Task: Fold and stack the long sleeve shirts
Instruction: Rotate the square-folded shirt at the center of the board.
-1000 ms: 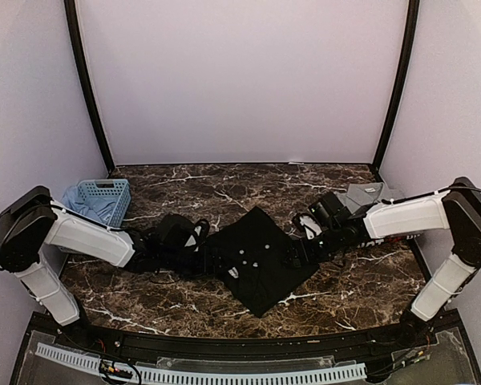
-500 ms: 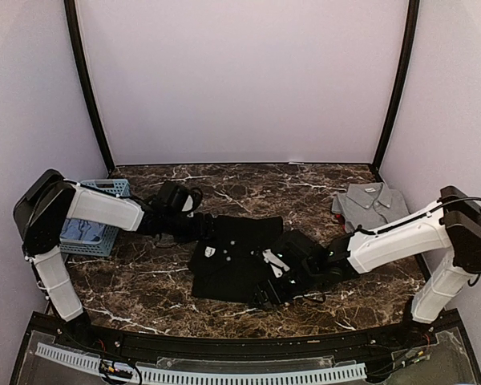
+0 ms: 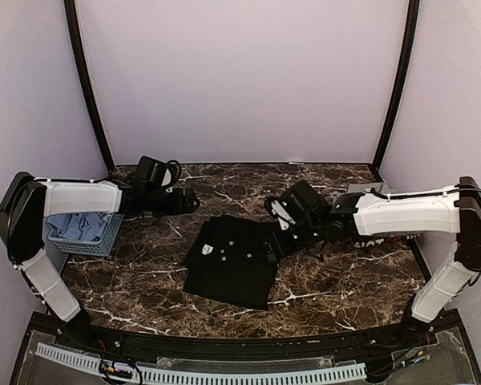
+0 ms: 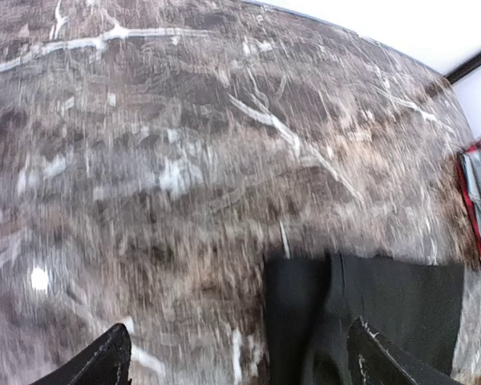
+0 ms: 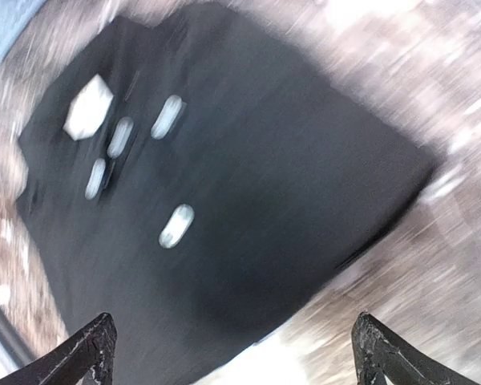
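Observation:
The black shirt [image 3: 231, 261] lies folded in a rough square at the table's middle, pale buttons up. My left gripper [image 3: 190, 200] is open and empty above bare marble, back-left of it. The left wrist view shows its wide-apart fingertips [image 4: 104, 365] and the shirt's edge [image 4: 377, 309]. My right gripper [image 3: 276, 241] is open and empty over the shirt's right edge. The right wrist view shows the shirt [image 5: 224, 176] below its spread fingertips [image 5: 92, 353]. The grey shirt [image 3: 362, 190] peeks out behind the right arm. A red-edged cloth [image 4: 474, 200] shows at the left wrist view's right edge.
A light-blue lattice basket [image 3: 86, 238] holding pale blue cloth stands at the left edge, under the left arm. The dark marble table [image 3: 224, 188] is walled at the back and both sides. The right arm stretches across the right half.
The black shirt was already a compact fold and only turned and shifted a little. The left gripper pulled away to the back left; the right gripper moved from the shirt's front to its right edge.

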### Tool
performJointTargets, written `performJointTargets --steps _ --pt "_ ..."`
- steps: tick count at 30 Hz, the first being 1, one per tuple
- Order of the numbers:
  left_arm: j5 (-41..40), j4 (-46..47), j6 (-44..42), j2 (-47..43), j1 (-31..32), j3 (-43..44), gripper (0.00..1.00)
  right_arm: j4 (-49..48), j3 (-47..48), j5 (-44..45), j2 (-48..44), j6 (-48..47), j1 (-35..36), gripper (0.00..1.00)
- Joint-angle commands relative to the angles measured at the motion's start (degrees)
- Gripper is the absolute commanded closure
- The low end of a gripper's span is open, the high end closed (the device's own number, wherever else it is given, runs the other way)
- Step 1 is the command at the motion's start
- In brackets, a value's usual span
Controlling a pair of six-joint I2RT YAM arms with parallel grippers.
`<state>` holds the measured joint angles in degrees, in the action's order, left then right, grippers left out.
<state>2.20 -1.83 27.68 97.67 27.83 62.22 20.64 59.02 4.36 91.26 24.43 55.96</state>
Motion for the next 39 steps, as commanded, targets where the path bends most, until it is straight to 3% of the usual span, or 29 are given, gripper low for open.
performJointTargets --steps 1,9,15,26,35,39 --pt "3.65 0.77 4.01 -10.56 3.14 -11.71 0.08 0.41 7.82 1.21 3.01 -8.70 -7.80 0.01" --pt "2.91 3.82 16.15 -23.49 17.04 -28.07 0.08 0.87 22.78 -9.00 19.64 -16.06 -16.10 0.01" --pt "6.02 3.70 22.38 -27.98 22.37 -34.39 0.11 0.91 27.04 -18.02 26.53 -16.60 -18.83 0.01" --pt "10.74 10.44 25.39 -20.74 24.22 -35.78 0.19 -4.44 16.16 -29.00 23.54 -14.91 -19.51 0.04" --pt "5.45 12.36 24.63 -15.12 23.57 -31.86 0.21 -10.23 1.36 -26.69 14.42 -11.16 -19.59 0.06" --pt "6.55 13.67 21.50 -9.98 19.73 -27.94 0.23 -14.20 -7.30 -25.01 8.50 -7.17 -19.43 0.07"
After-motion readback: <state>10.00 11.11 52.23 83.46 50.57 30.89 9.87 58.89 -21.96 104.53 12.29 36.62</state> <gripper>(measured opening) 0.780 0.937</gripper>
